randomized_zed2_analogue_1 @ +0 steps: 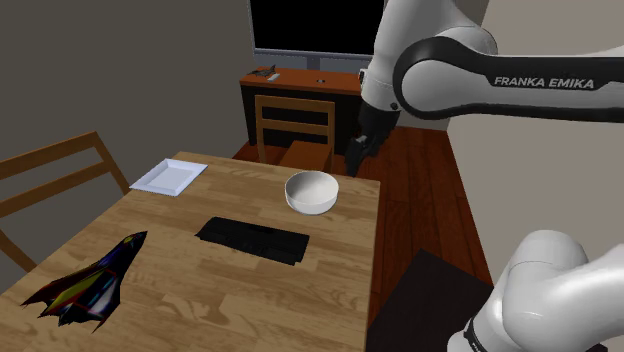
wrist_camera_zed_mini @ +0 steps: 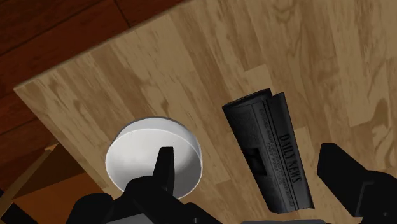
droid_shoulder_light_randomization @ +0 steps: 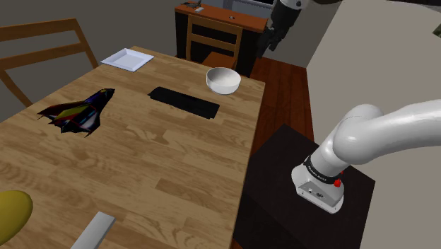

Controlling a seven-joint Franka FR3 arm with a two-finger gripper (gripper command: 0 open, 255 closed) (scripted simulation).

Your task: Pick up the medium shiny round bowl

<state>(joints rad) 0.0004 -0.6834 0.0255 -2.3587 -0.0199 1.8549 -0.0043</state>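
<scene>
Now — white arm [randomized_zed2_analogue_1: 470, 70] arched high | black two-finger gripper [wrist_camera_zed_mini: 250, 168] spread, hovering | white round bowl [droid_shoulder_light_randomization: 223, 80], apparently empty.

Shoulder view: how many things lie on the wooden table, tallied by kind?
White round bowl: 1
White square plate: 1
Black folded newspaper: 1
Dark multicoloured toy shuttle: 1
Yellow rounded object, cut off at the picture's edge: 1
Grey flat slab, cut off at the picture's edge: 1
Total: 6
</scene>
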